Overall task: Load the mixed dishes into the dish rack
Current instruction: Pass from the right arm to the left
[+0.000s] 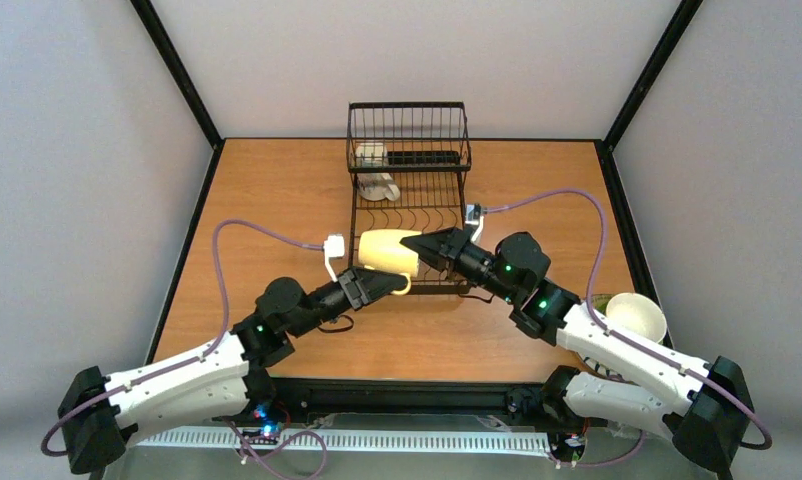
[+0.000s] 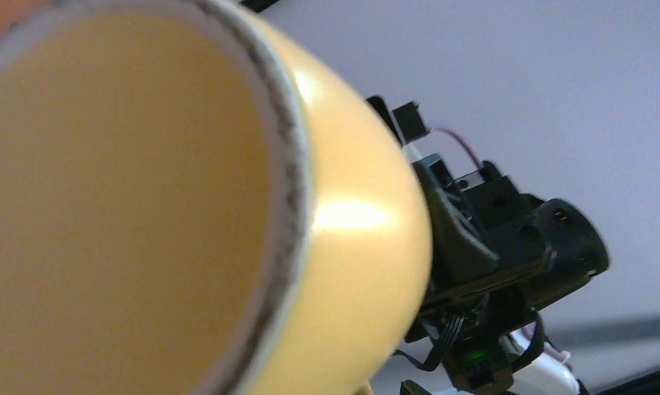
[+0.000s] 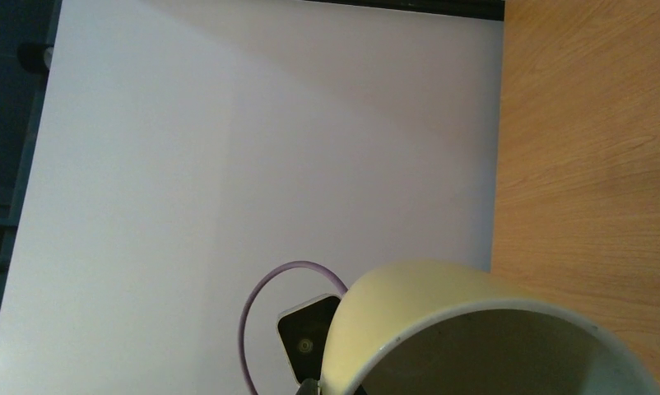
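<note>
- The right pincer (image 1: pixel 424 247) is clamped on the rim of the cream-yellow mug (image 1: pixel 385 251). The contact point is hidden, but the right wrist view looks into the mug's mouth.
- From this pincer the mug extends toward the left side of the dish rack (image 1: pixel 439 213) and is held above the near end of the rack's plate tray.
- Long axis: roughly level, lying across the rack's width. The mouth points toward the right arm, the base toward the rack's left side.
- The handle (image 1: pixel 405 287) faces the rack's near edge.
- The left pincer (image 1: pixel 385 283) stands with jaws apart at the rack's near-left corner, just beside the handle.
- Judgement: the right arm carries the load, and placement depends on tipping this axis mouth-down.
</note>
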### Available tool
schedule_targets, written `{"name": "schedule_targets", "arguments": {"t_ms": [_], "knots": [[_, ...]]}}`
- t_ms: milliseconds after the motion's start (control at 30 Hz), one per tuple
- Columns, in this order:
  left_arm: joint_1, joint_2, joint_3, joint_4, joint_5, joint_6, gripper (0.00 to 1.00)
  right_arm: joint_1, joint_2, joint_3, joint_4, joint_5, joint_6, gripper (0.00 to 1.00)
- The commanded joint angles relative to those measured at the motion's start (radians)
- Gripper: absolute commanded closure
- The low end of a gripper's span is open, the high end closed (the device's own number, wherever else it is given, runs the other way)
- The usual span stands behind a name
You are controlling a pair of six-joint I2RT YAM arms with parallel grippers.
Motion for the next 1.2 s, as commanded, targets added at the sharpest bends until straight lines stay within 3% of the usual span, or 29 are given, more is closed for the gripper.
{"name": "schedule_targets", "arguments": {"t_ms": [0,500,800,933,1167], "knots": [[-0.01,-0.071,-0.023,0.096,-0.079,0.008,0.04,0.007,-0.025,-0.025,0.012,-0.022,0.012,0.98],[-0.01,0.038,0.047,0.116,0.026,0.038,0.06,0.007,0.007,-0.025,0.041,-0.051,0.017,0.98],[-0.01,0.007,0.026,0.125,-0.026,0.041,0.18,0.007,-0.008,-0.048,0.032,-0.051,0.022,0.98],[-0.009,0.008,0.023,0.147,-0.029,0.041,0.36,0.007,-0.011,-0.062,0.032,-0.048,0.026,0.98],[-0.01,0.028,0.047,0.123,-0.019,0.039,0.9,0.006,-0.011,-0.067,0.026,-0.05,0.024,0.98]]}}
